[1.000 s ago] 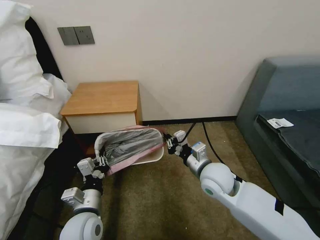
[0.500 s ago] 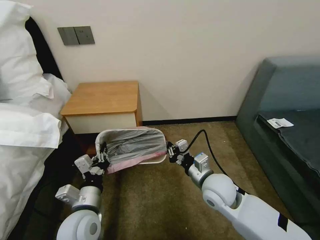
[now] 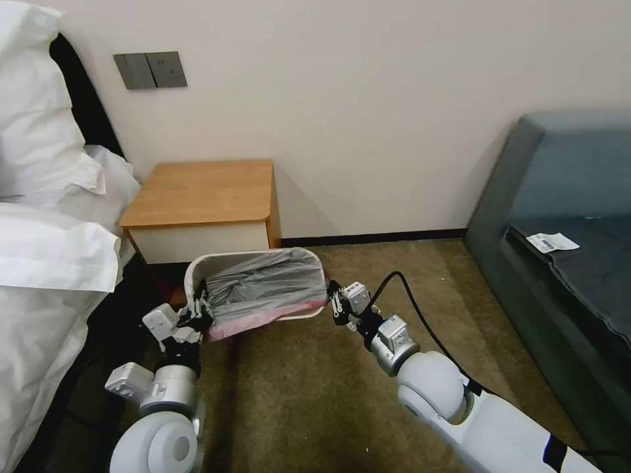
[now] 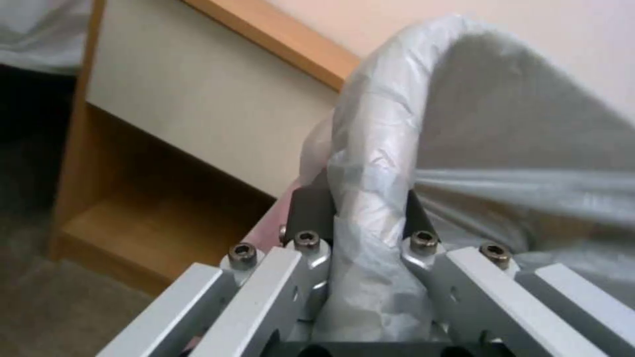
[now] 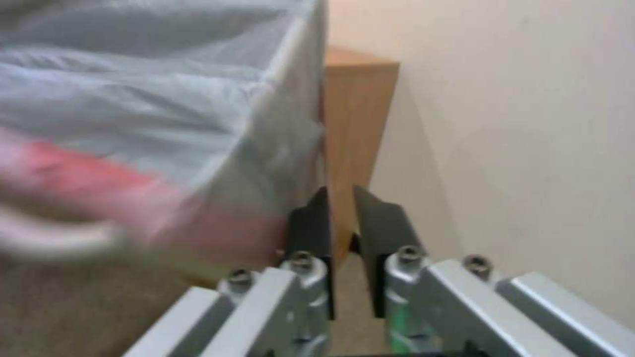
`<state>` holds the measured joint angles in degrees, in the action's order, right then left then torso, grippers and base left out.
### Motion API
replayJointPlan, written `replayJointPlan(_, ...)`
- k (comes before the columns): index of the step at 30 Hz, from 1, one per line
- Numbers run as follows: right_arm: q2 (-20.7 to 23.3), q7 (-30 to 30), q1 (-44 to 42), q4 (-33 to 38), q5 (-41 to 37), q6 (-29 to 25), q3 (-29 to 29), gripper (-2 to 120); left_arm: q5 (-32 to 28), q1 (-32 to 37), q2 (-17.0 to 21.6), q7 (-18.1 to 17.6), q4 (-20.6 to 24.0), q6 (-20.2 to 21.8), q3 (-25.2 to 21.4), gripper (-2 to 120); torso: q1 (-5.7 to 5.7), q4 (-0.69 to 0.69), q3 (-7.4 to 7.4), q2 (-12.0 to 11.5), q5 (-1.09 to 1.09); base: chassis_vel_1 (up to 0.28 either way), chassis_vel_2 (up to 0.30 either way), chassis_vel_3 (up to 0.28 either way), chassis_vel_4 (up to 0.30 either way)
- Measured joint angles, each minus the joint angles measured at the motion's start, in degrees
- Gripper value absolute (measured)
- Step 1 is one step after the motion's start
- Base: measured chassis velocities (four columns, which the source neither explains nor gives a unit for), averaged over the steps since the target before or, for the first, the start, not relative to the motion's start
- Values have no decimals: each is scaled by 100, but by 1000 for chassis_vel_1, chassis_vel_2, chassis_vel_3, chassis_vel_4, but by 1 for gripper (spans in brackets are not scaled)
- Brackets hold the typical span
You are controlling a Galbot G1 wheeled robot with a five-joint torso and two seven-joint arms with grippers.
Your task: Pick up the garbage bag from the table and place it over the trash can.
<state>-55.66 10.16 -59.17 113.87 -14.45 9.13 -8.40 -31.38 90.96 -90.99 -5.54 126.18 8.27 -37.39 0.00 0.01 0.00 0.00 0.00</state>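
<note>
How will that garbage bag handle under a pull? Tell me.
Probably floppy: the garbage bag sags in wrinkles inside the trash can. Likely light and tearable: it bunches thin in the left gripper. The right gripper sits beside it.

Left arm: rises from the lower left edge of the head view toward 12 o'clock, wrist bent slightly toward 1 o'clock. Left gripper (image 3: pixel 199 314): fingers clamped on a fold of the garbage bag (image 3: pixel 263 286), which fills the gap between the dark pads (image 4: pixel 309 210). Right arm: enters from the lower right corner, reaching toward 10 o'clock. Right gripper (image 3: pixel 334 303): dark pads (image 5: pixel 311 218) stand close together with a narrow bare slit between them, just beside the bag's edge, gripping nothing.
</note>
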Motion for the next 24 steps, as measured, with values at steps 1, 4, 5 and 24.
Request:
replayJointPlan(1,-11,6,-82,65,79,-15,85,18,58,-17,17,0,-78,-23,-26,7,0,0,0,0,0,0,0,0,0)
replayJointPlan(4,-16,12,-212,178,199,-32,246,27,130,-46,44,3,-185,-38,-33,7,0,0,0,0,-1,0,0,0,0)
replayJointPlan(5,-14,12,-286,240,250,-46,338,33,158,-71,57,5,-239,-45,-41,7,0,-1,0,0,0,0,0,0,0)
replayJointPlan(24,-914,502,-1078,1467,-4191,37,170,99,228,-346,2,32,-531,-145,-60,7,0,0,0,0,-1,0,0,0,0)
